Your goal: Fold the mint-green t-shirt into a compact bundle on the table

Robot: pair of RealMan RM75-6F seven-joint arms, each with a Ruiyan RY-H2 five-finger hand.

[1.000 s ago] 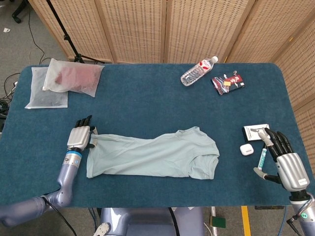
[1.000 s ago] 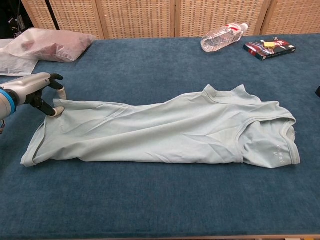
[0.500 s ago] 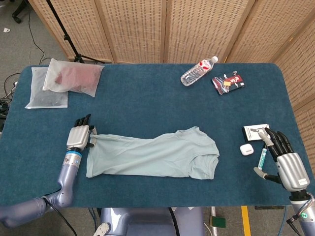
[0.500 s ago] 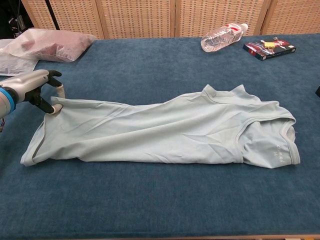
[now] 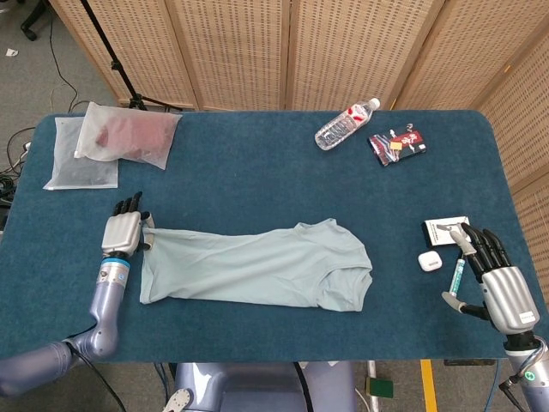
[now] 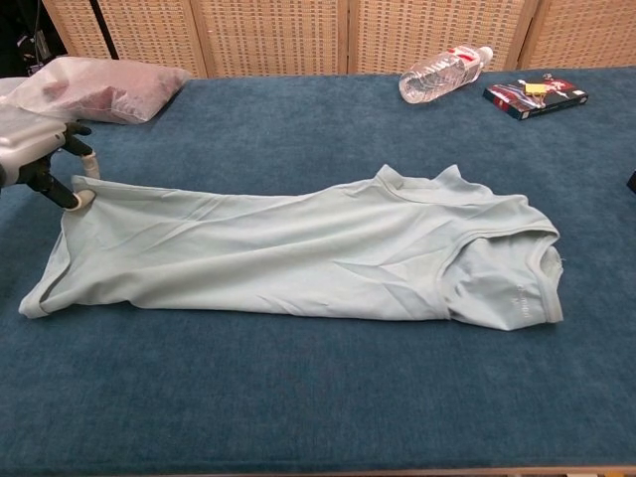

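Clutter sits along the far side of the blue worktop (image 5: 257, 163): two translucent bags (image 5: 129, 133) with dark red contents at the far left, a clear water bottle (image 5: 345, 125) lying on its side with a white cap, and just beside it a small dark packet (image 5: 397, 143) with red and yellow print that I cannot read. Near my right hand (image 5: 502, 287) lie a black-and-white card (image 5: 444, 231) and a small white case (image 5: 430, 260). None of these touches the mint-green t-shirt (image 5: 257, 266), which lies flat and lengthwise across the near middle of the worktop, hem toward my left, collar toward my right.

My left hand (image 5: 123, 232) pinches the far hem corner of the shirt between thumb and a fingertip, the other fingers extended. My right hand is held above the worktop well apart from the shirt, fingers spread, with a thin teal-and-white pen-like object (image 5: 457, 276) by them; whether I hold it I cannot tell.

Faint white print near the collar shows in the chest view, too small to read. That view cuts off my right hand entirely and shows my left hand (image 6: 40, 164) only at the frame edge.
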